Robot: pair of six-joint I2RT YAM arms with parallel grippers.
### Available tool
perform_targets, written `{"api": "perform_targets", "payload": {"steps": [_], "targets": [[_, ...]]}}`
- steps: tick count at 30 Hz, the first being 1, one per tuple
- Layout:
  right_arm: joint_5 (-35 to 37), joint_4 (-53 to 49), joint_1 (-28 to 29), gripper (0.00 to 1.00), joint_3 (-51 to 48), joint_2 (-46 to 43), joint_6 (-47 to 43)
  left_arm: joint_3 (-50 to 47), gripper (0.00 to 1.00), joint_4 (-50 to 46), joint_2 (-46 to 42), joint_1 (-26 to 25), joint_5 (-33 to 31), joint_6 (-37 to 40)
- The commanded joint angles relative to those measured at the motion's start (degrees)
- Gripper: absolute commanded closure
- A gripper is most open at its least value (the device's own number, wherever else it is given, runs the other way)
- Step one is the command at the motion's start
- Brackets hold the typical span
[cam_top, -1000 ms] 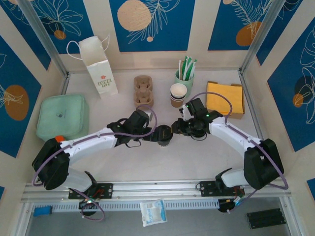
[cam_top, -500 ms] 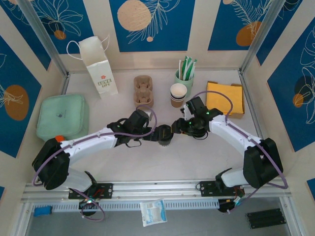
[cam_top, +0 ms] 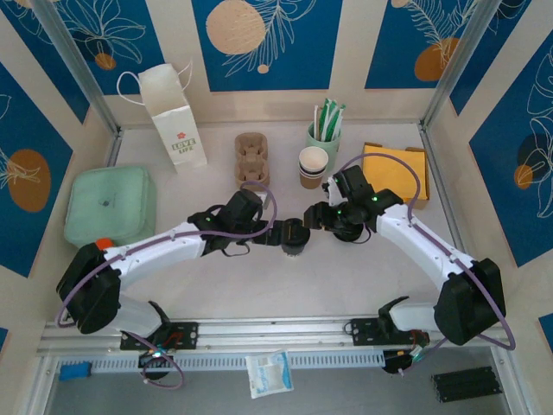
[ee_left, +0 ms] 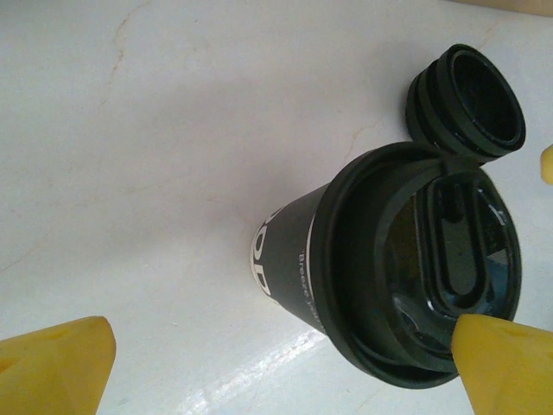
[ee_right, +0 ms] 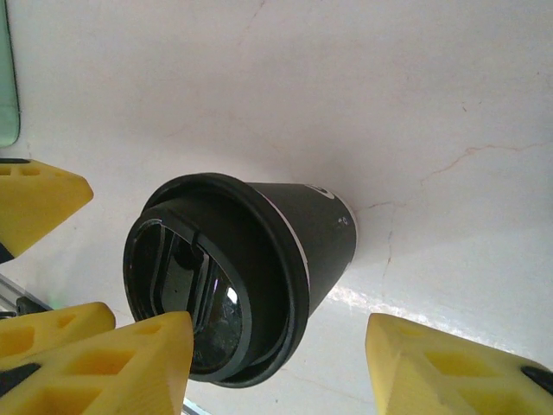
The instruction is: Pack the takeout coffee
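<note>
White table [cam_top: 363, 277]: I see the takeout coffee [ee_left: 389, 268] upright mid-table, dark-sided, black-lidded. Left gripper [ee_left: 276, 372] gapes wide around it; right gripper [ee_right: 289, 367] parted, possibly brushing the lid.

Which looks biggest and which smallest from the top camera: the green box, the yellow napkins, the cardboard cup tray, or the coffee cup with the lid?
Largest to smallest:
1. green box
2. yellow napkins
3. cardboard cup tray, narrower than the napkins
4. coffee cup
</note>
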Motion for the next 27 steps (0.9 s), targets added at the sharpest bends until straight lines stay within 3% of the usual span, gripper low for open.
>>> {"api": "perform_targets", "payload": {"steps": [1,12,17,21,27], "targets": [[1.04,-2.91,1.71,0.42,3.18,-1.49,-0.63,1.91,0.0,-2.23,-1.27,0.06,0.62,0.76],[14.33,-11.79,12.71,0.28,12.72,3.63,-3.33,-0.31,0.01,-6.26,-9.41,6.41,-0.99,1.59],[17.22,-14.41,15.65,0.26,16.23,7.02,-4.18,-3.4,0.01,-7.2,-14.17,11.16,-0.69,1.65],[21.31,-16.83,17.82,0.18,18.83,10.25,-4.5,-5.59,0.01,-7.74,-17.12,14.09,0.13,1.9],[24.36,-18.58,19.54,0.15,21.3,14.22,-4.68,-7.69,0.0,-7.76,-19.33,16.14,1.46,1.95]]}}
